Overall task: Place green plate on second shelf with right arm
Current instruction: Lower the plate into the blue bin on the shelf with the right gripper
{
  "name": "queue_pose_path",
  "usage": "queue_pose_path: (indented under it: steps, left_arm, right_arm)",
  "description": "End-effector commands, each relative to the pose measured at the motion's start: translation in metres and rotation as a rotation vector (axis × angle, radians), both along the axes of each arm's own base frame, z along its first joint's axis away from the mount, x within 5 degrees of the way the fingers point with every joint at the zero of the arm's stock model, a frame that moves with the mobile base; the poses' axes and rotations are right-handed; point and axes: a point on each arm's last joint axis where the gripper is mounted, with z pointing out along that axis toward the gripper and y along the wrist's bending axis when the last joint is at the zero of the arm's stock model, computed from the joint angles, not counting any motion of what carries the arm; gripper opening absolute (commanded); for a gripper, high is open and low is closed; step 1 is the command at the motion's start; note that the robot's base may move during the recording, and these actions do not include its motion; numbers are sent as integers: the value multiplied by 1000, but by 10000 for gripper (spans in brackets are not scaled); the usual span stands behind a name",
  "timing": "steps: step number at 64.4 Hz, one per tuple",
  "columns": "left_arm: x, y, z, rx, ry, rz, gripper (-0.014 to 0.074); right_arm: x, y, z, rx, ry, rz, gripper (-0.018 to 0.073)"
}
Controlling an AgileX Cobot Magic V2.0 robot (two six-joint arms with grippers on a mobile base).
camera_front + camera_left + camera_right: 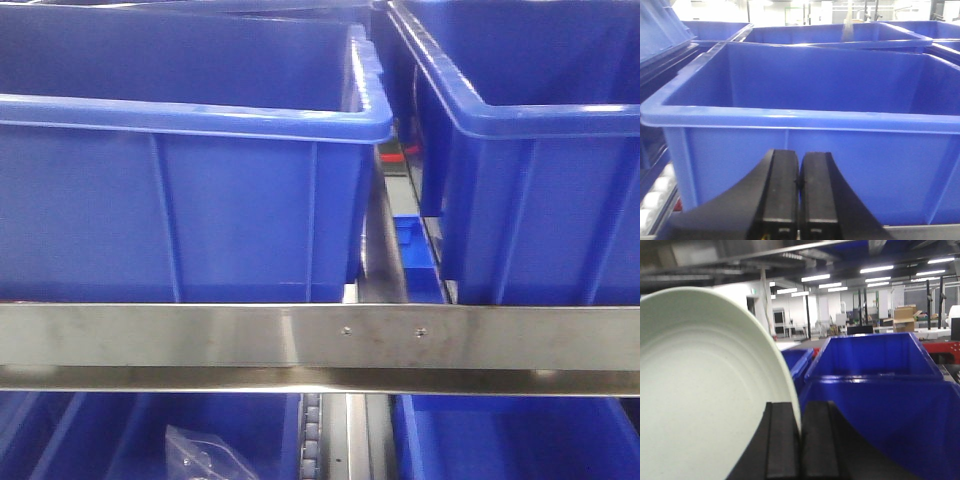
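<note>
The pale mint-green plate (pixel 705 390) fills the left half of the right wrist view, standing on edge. Its rim runs down between the two black fingers of my right gripper (pixel 800 412), which is shut on it. In the left wrist view my left gripper (pixel 799 175) is shut with nothing between its pads, right in front of the wall of a blue bin (pixel 805 150). A steel shelf rail (pixel 320 345) crosses the front view, with blue bins above and below it. Neither gripper nor the plate shows in the front view.
Two large blue bins (pixel 180 200) (pixel 530 150) stand on the shelf above the rail, a narrow gap with a small blue part (pixel 412 245) between them. Below the rail lie more blue bins and a clear plastic bag (pixel 205 455). Another blue bin (pixel 880 390) is beside the plate.
</note>
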Motion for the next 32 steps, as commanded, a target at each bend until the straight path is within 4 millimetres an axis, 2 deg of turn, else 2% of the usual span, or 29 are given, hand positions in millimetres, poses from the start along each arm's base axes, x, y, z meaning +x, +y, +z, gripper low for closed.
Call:
queue_pose_path:
  steps: [1, 9, 15, 21, 32]
  left_arm:
    - [0, 0, -5, -16, -58, 0, 130]
    - [0, 0, -5, -16, -58, 0, 130]
    - [0, 0, -5, -16, -58, 0, 130]
    - [0, 0, -5, -16, -58, 0, 130]
    - [0, 0, -5, -16, -58, 0, 130]
  right_arm:
    - [21, 3, 22, -45, -63, -48, 26]
    - [55, 10, 25, -87, -35, -70, 26]
    - [79, 7, 26, -50, -12, -118, 26]
    - [96, -7, 26, 31, -15, -216, 26]
    - [108, -35, 26, 139, -36, -369, 26]
